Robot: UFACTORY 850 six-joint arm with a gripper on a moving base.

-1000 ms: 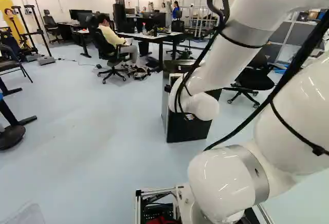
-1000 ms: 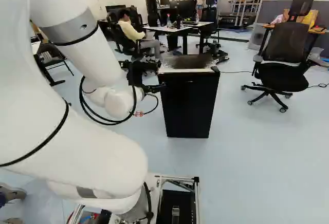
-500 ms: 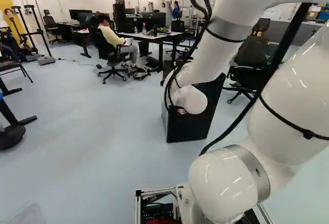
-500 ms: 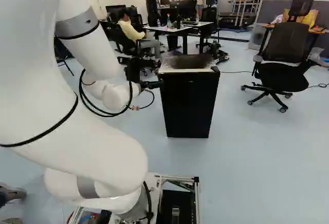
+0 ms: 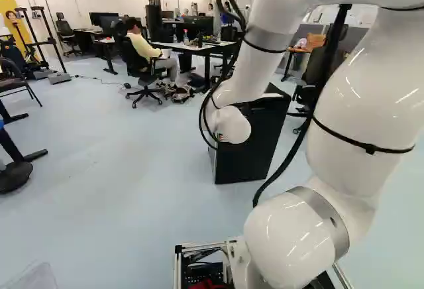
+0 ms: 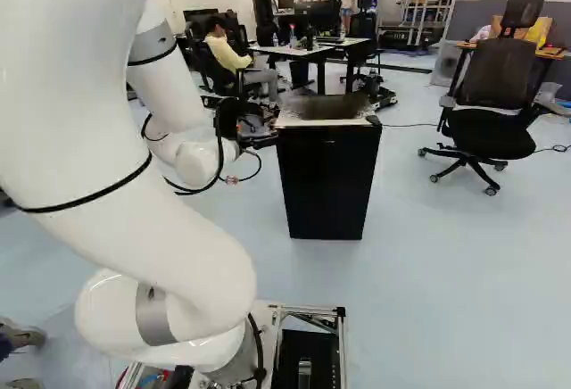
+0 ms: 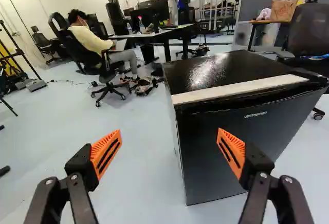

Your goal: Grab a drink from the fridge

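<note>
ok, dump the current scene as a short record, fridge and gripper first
fridge: black, door shut
strip: pale, along the fridge's front top edge
gripper: open, nothing held
gripper_position: by the fridge's left side in the right base view
drink_in_gripper: none
office_chair: black, right of the fridge in the right base view

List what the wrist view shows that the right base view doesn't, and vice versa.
Only the wrist view: the orange pads of the open gripper.
Only the right base view: the white arm and the metal frame by its lowest joint.
Both: the black fridge, its pale front-edge strip, and an office chair.
</note>
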